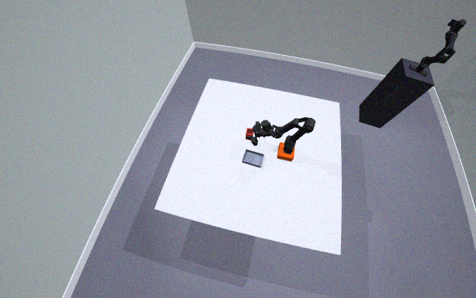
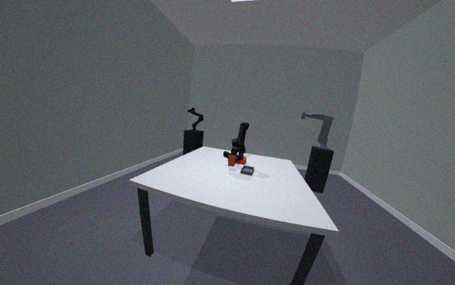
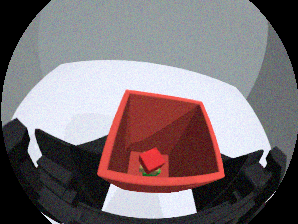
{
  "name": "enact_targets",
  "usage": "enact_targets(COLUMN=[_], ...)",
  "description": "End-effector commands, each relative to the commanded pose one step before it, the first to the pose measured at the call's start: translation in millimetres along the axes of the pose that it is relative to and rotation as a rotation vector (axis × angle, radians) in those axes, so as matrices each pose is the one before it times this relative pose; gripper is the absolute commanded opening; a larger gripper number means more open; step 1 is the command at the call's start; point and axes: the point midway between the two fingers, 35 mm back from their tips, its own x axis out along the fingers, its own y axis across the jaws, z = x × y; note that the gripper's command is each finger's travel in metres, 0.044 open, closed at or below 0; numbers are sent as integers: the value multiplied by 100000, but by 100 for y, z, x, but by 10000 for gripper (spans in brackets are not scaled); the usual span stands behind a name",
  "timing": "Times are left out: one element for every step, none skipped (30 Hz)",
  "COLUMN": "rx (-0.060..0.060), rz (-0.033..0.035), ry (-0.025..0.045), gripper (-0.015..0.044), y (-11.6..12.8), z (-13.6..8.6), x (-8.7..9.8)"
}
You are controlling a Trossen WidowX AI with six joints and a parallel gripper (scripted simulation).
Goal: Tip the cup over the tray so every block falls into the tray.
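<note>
In the top view, the end effector [image 1: 251,136] [image 2: 231,158] [image 3: 154,137] is closed on the red cup [image 1: 249,132] [image 2: 231,160] [image 3: 162,184], which is beside the tray [image 1: 261,160] [image 2: 247,173], not over it. The arm [image 1: 293,127] [image 2: 242,135] reaches out from its orange base [image 1: 280,157] [image 2: 243,161] on the desk [image 1: 219,198] [image 2: 216,189].

In the exterior view, the cup looks roughly upright and appears to hang above the desk, near the tray; how high is hard to tell. It probably weighs little even with its load, so the carry should need no great force.

In the wrist view, the fingers take the cup from two opposite sides, a sound place to hold it, since the mouth stays free for pouring. The walls look stiff and smooth, likely hard plastic; they should bear a firm squeeze, though a loose one might let the cup swivel when tipped. At the bottom lie a red block [image 3: 151,160] and something green partly under it, perhaps another block. Such small, hard pieces should slide out readily once the cup tilts steeply, and could bounce if dropped from high.
</note>
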Motion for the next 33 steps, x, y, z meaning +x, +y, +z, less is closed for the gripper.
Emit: enact_targets(rx=[-1125, -441, -441, -442, -442, -442, -443, -443, -443, -443, -443, -444, -444, -444, -444, -444, -444, -444, -445, -445, -445, -445, -445, -445, -445, -445, -445, -445, -445, -445, -445, -445, -445], rz=[2682, 887, 886, 886, 886, 885, 885, 885, 885, 885, 885, 884, 884, 884, 884, 884, 884, 883, 883, 883, 883, 883, 883, 883, 883, 883, 883, 883, 883, 883, 883, 883, 883], ry=[-144, 4, 4, 3, 2, 1, 0, -1, -1, -2, -3, -4, -5, -6, -6, -7, -8, -9, -10, -10, -11, -12, -13, -14, -15, -16, -16, -17, -18, -19, -20, -21, -21], gripper=[0, 0, 0, 0, 0, 0, 0, 0, 0, 0, 0, 0, 0, 0, 0, 0, 0, 0, 0, 0, 0, 0, 0, 0, 0, 0, 0, 0, 0, 0, 0, 0, 0], y=[1339, 402, 401, 401, 400, 400, 400, 399, 399, 398, 398, 397, 397, 396, 396, 396, 395, 395, 394, 394, 393, 393, 392, 392, 391, 390, 390, 389, 389, 388, 388, 387, 386], z=[160, 36, 35, 35, 34, 33, 32, 32, 31, 30, 30, 29, 28, 27, 27, 26, 26, 25, 24, 23, 23, 22, 21, 21, 20, 19, 19, 18, 17, 17, 16, 15, 15], x=[-59, -1, -2, -3, -5, -6, -7, -8, -10, -11, -12, -13, -14, -16, -17, -18, -19, -21, -22, -23, -24, -25, -26, -28, -29, -30, -31, -32, -33, -34, -35, -37, -38])
